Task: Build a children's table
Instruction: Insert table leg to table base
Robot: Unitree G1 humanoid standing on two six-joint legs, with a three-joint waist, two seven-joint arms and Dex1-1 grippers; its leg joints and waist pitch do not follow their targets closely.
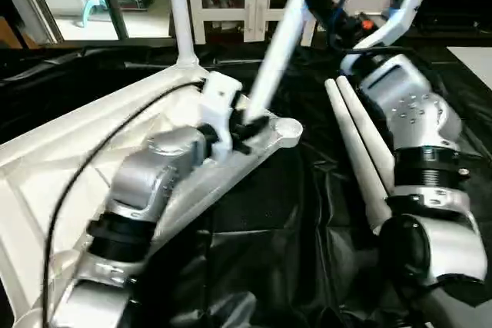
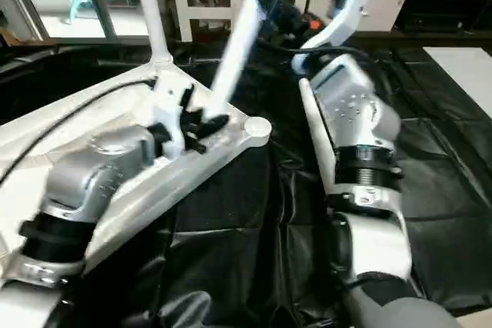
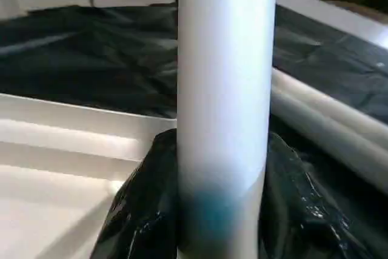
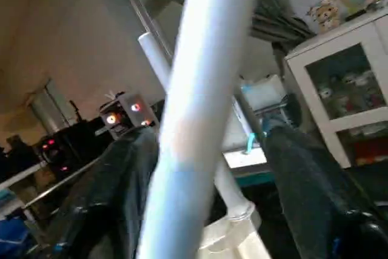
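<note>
Here both the left gripper [image 1: 244,124] and right gripper [image 1: 319,4] clench the tilted leg [image 1: 280,44], its top cut off.

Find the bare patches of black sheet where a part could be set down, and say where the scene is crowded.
Free: the black sheet on the far side of the right forearm, and the creased stretch between the tabletop edge and that forearm. Crowded: the corner socket, where the left gripper holds the tilted leg, and the two spare legs.
</note>
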